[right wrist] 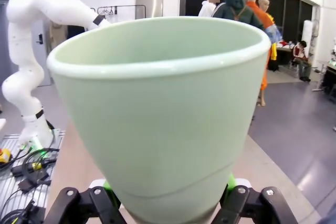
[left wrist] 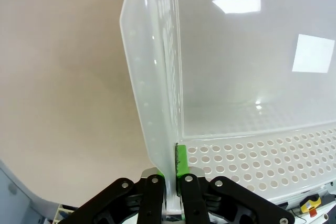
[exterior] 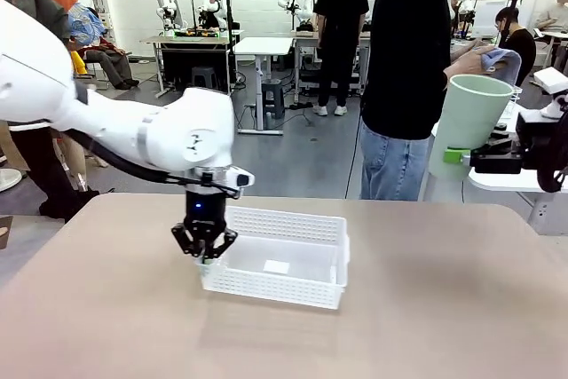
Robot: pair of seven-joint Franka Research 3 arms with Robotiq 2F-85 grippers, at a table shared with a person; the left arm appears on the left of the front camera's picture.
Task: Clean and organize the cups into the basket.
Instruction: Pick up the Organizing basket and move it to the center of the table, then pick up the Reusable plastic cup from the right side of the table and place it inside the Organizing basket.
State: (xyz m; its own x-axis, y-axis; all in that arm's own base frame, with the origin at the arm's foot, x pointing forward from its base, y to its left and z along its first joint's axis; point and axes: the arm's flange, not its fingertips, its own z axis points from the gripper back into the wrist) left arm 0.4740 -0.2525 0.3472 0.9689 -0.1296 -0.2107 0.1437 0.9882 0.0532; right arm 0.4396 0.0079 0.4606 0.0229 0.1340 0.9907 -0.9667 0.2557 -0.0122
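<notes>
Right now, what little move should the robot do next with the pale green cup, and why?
Probably the right gripper should carry the pale mint green tumbler down to the white perforated plastic basket. The basket holds no cup yet, and the left gripper pinches its wall, dragging it across the table.

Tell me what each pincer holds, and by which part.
Left pincer pinches the basket by its side wall; right pincer clasps the green cup near its base.

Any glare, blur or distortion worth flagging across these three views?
Left wrist view: ceiling lights glare off the glossy floor of the basket. Right wrist view: the mint cup bulges from wide-angle distortion. Front view: even light, faint shadow under the basket.
</notes>
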